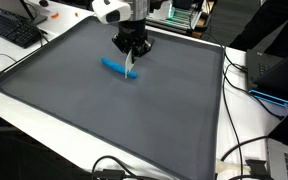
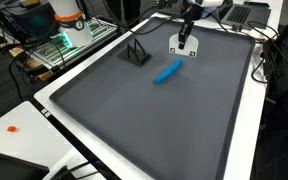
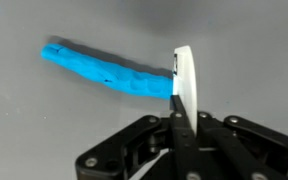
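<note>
Gripper: clenched on white card, held edge-on.
Strip: blue, flat on mat toward far edge, under card's tip.

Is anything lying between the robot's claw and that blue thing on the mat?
Only the white flat piece that the gripper itself clamps, beside one end of the blue thing. Nothing else lies between them on the grey mat.

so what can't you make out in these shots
white piece in the hand: edge-on in the wrist view, tiny in both exterior views; what it is is unclear
blue thing: one end hidden behind the white piece in the wrist view; contact unclear
arm: cut by the top edge, both exterior views
</note>
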Tool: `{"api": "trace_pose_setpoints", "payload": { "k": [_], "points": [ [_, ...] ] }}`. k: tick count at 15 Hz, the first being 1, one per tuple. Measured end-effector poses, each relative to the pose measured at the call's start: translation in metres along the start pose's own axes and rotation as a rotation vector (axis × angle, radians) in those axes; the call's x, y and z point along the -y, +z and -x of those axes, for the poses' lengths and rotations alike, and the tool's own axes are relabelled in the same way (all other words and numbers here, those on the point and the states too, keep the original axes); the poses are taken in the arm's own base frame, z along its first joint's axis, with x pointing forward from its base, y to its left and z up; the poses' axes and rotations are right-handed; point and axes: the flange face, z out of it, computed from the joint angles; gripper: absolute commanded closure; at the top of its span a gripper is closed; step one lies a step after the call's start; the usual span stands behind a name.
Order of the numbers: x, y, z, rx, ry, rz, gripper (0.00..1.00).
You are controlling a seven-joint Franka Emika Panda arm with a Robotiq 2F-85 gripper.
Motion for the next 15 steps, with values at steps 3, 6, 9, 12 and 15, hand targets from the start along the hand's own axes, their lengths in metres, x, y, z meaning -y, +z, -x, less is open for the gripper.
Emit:
{"api": "trace_pose_setpoints", "payload": {
  "k": [3,6,9,12,15],
  "points": [
    [-0.005,0.008,-0.009,0.008,-0.011,0.02,0.99],
    [-0.009,0.017,-0.016,0.015,-0.014,0.022,0.99],
    [-0.01,0.025,-0.019,0.022,-0.012,0.023,0.99],
    [-0.013,0.031,-0.022,0.028,-0.008,0.023,0.99],
    [-0.015,0.034,-0.023,0.031,-0.001,0.021,0.99]
  ]
}}
